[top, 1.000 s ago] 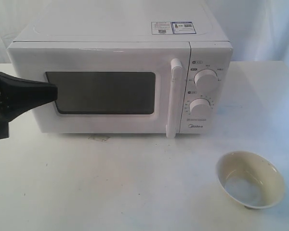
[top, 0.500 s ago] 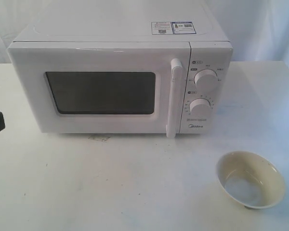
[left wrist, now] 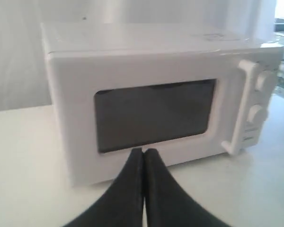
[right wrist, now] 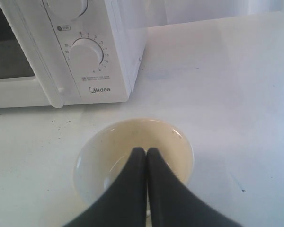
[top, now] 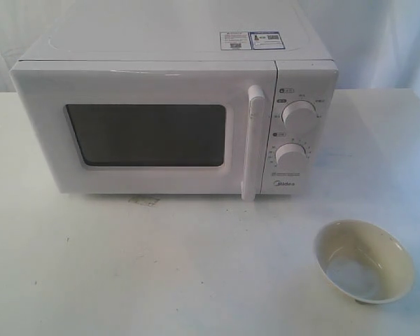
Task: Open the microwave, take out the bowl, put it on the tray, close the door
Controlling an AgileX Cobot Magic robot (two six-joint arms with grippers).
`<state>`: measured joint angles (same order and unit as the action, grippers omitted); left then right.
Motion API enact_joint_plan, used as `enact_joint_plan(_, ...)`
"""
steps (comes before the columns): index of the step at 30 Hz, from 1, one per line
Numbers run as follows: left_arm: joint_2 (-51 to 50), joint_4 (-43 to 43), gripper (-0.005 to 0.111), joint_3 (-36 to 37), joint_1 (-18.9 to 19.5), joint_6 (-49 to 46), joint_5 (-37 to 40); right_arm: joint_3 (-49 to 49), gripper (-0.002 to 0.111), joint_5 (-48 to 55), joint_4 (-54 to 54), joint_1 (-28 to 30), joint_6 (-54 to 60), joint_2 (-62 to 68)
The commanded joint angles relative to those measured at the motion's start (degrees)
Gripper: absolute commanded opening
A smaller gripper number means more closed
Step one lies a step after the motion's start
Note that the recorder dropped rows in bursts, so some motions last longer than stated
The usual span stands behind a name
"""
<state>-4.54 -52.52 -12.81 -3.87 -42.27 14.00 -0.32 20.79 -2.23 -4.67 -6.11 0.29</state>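
The black jaws of the left gripper (left wrist: 143, 156) are being held pressed together with nothing between them, and those of the right gripper (right wrist: 146, 153) are being held shut and empty in the same way. Beneath the right gripper, the small round cream-white glossy bowl (right wrist: 109, 142) is being left upright on the white table (right wrist: 217, 94), in front of the boxy white Midea microwave (top: 126, 42) and off its right corner. The white door (top: 147, 87) with its dark rectangular window is being kept flush shut, its tall white bar handle (top: 253, 143) untouched. The task is being judged as all but finished: the bowl is out and the door is closed, but no tray is being shown in any view, so the placing cannot be confirmed. Neither gripper is being caught by the exterior view, only by the wrist views. The bowl is being missed by the left wrist view, while the lower round white knob (right wrist: 86, 56) is being shown close up by the right wrist view.
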Motion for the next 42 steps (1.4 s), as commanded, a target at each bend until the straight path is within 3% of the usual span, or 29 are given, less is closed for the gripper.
enact_joint_plan(1, 4.5, 22.0, 0.0, 3.5, 1.8, 22.8, -1.1, 0.3, 0.0, -0.7, 0.4, 0.2, -0.2, -0.3)
enact_joint_plan(5, 4.5, 39.6, 0.0, 4.1, 3.7, 39.5, -1.2, 0.3, 0.0, -0.7, 0.4, 0.2, -0.2, -0.3)
enact_joint_plan(10, 4.5, 46.7, 0.0, 4.1, 5.3, 41.0, -0.5, 0.3, 0.0, -0.6, 0.4, 0.2, -0.2, -0.3)
enact_joint_plan(21, 4.5, 51.0, 0.0, 8.4, 6.0, 41.8, 0.5, 0.3, 0.0, -0.6, 0.4, 0.2, -0.2, -0.3)
enact_joint_plan(27, 4.5, 59.0, 0.0, 11.7, 6.0, 55.8, 0.6, 0.3, 0.0, -0.6, 0.4, 0.2, -0.2, -0.3)
enact_joint_plan(42, 4.5, 59.1, 0.0, 12.8, 6.0, 53.8, 0.6, 0.3, 0.0, -0.6, 0.4, 0.2, -0.2, -0.3)
